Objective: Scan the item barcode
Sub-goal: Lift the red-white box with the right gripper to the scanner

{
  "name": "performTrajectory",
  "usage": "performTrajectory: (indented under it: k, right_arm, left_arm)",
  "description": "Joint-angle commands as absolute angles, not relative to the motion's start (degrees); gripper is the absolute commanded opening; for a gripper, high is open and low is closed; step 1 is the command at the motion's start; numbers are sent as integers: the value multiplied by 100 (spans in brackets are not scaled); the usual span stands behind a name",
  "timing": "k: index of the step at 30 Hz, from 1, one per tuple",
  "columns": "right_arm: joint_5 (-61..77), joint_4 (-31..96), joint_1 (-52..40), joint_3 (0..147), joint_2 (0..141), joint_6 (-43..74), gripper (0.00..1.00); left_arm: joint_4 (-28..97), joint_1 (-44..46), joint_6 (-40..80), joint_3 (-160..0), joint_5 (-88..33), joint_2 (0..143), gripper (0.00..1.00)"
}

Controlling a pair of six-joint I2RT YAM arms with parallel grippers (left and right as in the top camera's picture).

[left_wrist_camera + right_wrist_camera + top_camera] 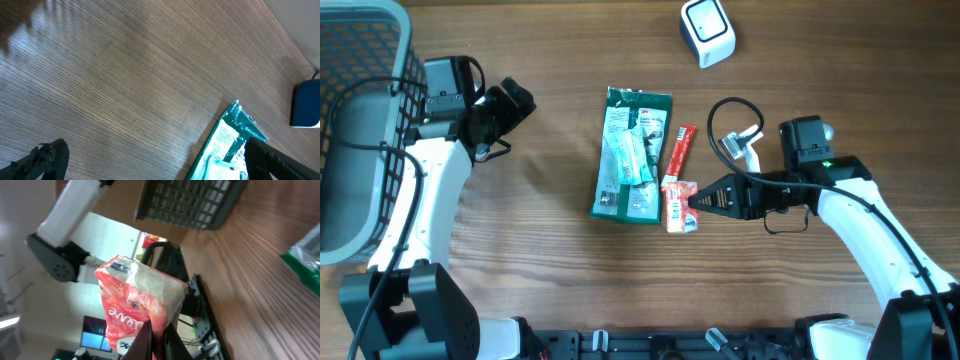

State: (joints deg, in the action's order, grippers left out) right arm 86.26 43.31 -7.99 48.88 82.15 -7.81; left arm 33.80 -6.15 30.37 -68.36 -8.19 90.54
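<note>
My right gripper (696,200) is shut on the edge of a red-and-pink snack packet (679,203), just right of the table's middle. In the right wrist view the packet (134,302) stands up from my closed fingers (150,341), showing white lettering and a clear top. The white barcode scanner (707,32) sits at the far edge, well beyond the packet. My left gripper (508,105) hovers open over bare wood at the left. Its two black fingertips (46,159) stand far apart with nothing between them.
A green-and-white packet (632,155) lies flat at the centre, its corner also in the left wrist view (231,134). A narrow red stick packet (681,150) lies between it and my right arm. A grey mesh basket (360,120) fills the left edge.
</note>
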Motion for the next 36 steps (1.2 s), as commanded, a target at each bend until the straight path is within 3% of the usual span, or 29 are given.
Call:
performTrajectory:
  k: [1,10,24,36]
  right_arm:
    - [8009,4338,-808,4862,8110,-884,4]
    - [3924,4189,-810,4862,8112,635,4]
    - [2877,4154,-1337,5321,8110,1544,4]
    - [1431,7564,-1441,10429,8311,1328,4]
  left_arm:
    - [3365,-624,3089,-6864,-786,9076,100]
    - [3365,-624,3087,-6864,-786,9076,100]
    - [3365,-624,3089,-6864,-786,9076,100]
    - [3365,-624,3089,-6864,-786,9076,100]
